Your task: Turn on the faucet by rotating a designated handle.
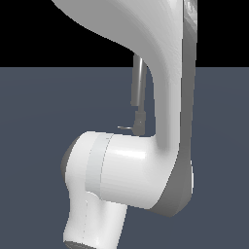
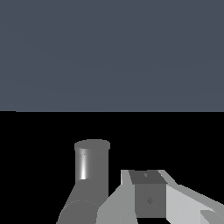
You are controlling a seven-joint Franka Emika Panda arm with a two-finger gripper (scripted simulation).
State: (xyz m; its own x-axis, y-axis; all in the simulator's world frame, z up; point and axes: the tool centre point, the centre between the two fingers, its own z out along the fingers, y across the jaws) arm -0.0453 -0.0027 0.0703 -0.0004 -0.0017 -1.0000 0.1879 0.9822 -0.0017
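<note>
- Faucet (image 1: 139,92) stands behind the white arm (image 1: 165,97) in the exterior view; only part of its grey spout and its darker base show in the gap beside the arm.
- Handle (image 1: 125,128) is a thin grey lever pointing from the base toward the exterior view's left, just above the arm's big lower joint (whether it touches anything cannot be told).
- Gripper is not seen in the exterior view; the arm's bulk fills most of the picture.
- Wrist view shows a grey metallic cylinder (image 2: 92,164) with a flat cap, standing upright on a thicker grey body; it is probably part of the faucet, but that cannot be settled.
- Gripper (image 2: 148,197) appears there only as pale grey angular blocks beside that cylinder, near it but with a gap visible between them.
- Jaws: fingertips show at the bottom of the picture, but how wide they stand cannot be told; nothing is seen held.
- Handle is not visible in the wrist view.
- Floor (image 1: 39,121) is plain slate blue.
</note>
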